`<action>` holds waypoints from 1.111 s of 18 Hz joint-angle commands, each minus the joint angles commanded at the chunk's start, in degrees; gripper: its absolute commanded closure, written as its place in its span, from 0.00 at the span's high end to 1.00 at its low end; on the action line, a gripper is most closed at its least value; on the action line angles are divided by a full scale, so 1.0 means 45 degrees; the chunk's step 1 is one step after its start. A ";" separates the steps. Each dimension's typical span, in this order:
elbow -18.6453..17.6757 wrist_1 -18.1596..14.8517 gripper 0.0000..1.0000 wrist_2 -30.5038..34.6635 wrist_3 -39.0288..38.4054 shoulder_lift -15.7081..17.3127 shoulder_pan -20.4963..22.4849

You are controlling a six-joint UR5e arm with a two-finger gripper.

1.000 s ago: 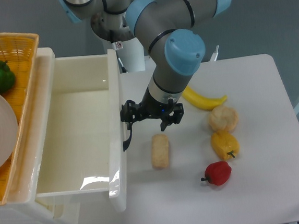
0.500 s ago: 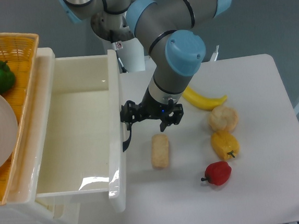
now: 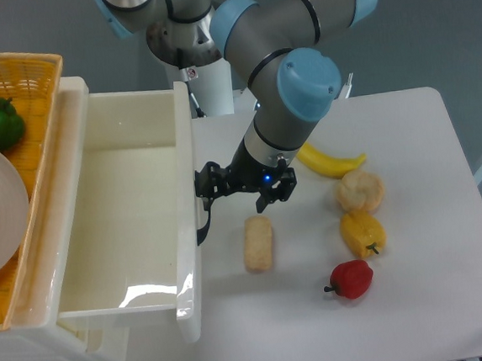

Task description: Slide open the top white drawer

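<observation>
White desk (image 3: pixel 420 300) fills the fixed camera's view. At nine o'clock, the top white drawer (image 3: pixel 117 217) stands pulled far out. The gripper (image 3: pixel 206 202), jaws wide open at its black handle (image 3: pixel 202 222), has barely moved in the last second; pulling looks nearly finished.

The large glossy white plastic top drawer (image 3: pixel 100 210) is seen pulled well out of the cabinet toward 3 o'clock, so that its deep rectangular tray is exposed from above. Nothing is seen inside; a bright reflection is caught on the floor near the 6 o'clock end. Its thick front panel is set along the 3 o'clock side, and a black curved handle (image 3: pixel 202 222) is mounted on that panel's outer face.
</observation>
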 joint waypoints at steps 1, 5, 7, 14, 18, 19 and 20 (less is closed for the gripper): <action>0.0000 0.0000 1.00 0.0000 0.0000 0.0019 0.0020; 0.0020 0.0156 1.00 0.0311 0.0078 0.0097 0.0254; 0.0020 0.0214 1.00 0.1012 0.0524 0.0137 0.0254; 0.0039 0.1288 1.00 0.2086 0.1462 0.0117 0.0254; 0.0020 0.1387 1.00 0.2968 0.3317 0.0098 0.0293; 0.0039 0.1464 1.00 0.3008 0.3378 0.0059 0.0332; 0.0039 0.1697 1.00 0.3085 0.3398 0.0059 0.0371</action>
